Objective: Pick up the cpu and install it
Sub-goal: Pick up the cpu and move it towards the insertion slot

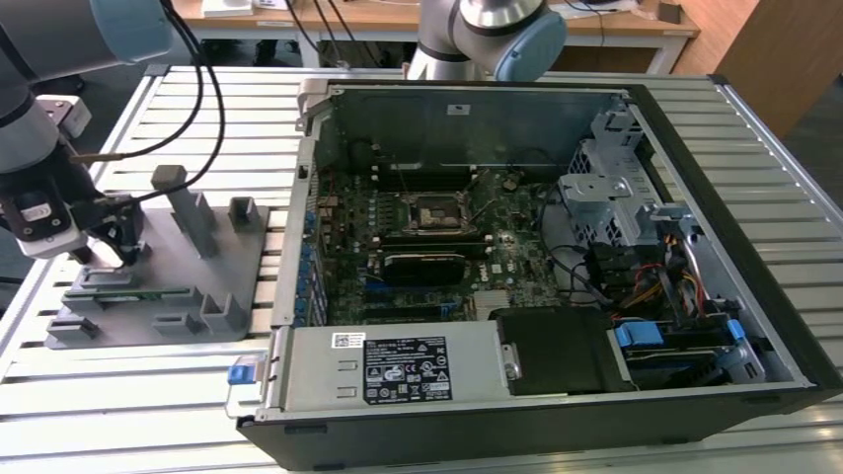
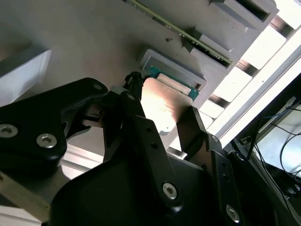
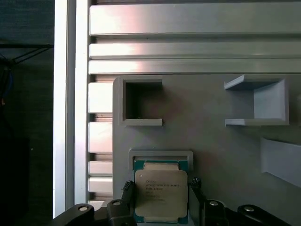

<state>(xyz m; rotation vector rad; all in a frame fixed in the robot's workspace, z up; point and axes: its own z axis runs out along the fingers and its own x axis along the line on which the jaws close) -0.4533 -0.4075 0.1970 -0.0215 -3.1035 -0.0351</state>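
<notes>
Broadly, a slatted metal table [image 1: 197, 395] carries an open computer case [image 1: 737, 197], its motherboard [image 1: 395, 267] lying face up with the silver-framed socket [image 1: 431, 210] near the middle; well apart from it, toward the exterior view's left, sits a grey fixture plate [image 1: 145, 341] studded with holder blocks; the arm [image 1: 39, 148] reaches down over that plate.

The gripper [image 1: 113, 247] is low over the plate; in both wrist views it straddles the cpu [image 3: 161, 195], which lies flat and silver side up in a shallow pocket whose raised rim [image 3: 161, 154] frames it; the chip looks not yet lifted.

The jaws are drawn in to roughly the chip's width, and the dark fingers [image 3: 128, 190] appear to meet two opposite edges; I judge them closed on the cpu and nothing else.

For this pick, what matters is a square, centred hold; the fingers should bear on the thin green edge evenly, since a skewed grip would likely tilt the chip against the pocket rim; pressure should be light, as the edges give little to bite on; the rise, I judge, should be straight and level so the chip clears the rim without scraping.
</notes>
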